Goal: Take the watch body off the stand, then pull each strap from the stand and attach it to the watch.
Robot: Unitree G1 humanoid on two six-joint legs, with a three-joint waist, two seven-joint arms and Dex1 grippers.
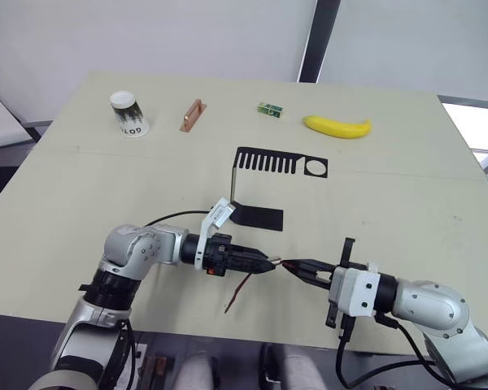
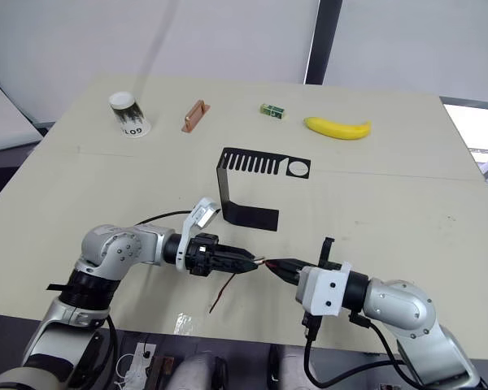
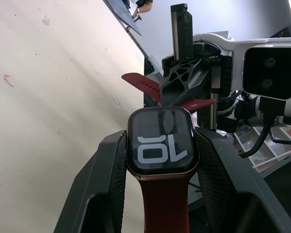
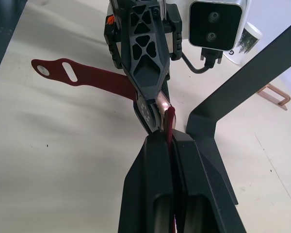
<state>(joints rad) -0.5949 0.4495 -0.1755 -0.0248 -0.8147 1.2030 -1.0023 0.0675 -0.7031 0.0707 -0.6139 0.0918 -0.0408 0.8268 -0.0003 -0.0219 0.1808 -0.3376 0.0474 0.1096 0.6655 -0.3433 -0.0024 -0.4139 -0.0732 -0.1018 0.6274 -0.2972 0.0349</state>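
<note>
The two grippers are meeting tip to tip in the air over the near part of the bench (image 1: 439, 203), in front of the stand (image 1: 256, 217).

The left gripper (image 1: 264, 265) is clamping the watch (image 3: 162, 143) by its sides, screen facing its wrist cam. One strap (image 3: 164, 201) is already on the watch; its long end is hanging down toward the bench, seen as a thin red line in the head views.

The right gripper (image 1: 297, 266) is squeezing the 2nd strap (image 4: 169, 127) between shut fingers. In the right wrist view the strap's end is sitting right at the watch's copper edge, w/ the strap running crosswise through the fingers. So the strap's long axis is lying across the line between the two grippers, and the free slot is just ahead of the right gripper.

Both forearms are lying low and nearly level, pointing at each other, left from the left and right from the right.

Likely next: the right arm slides the strap end sideways into the slot. The stand looks bare now.
</note>
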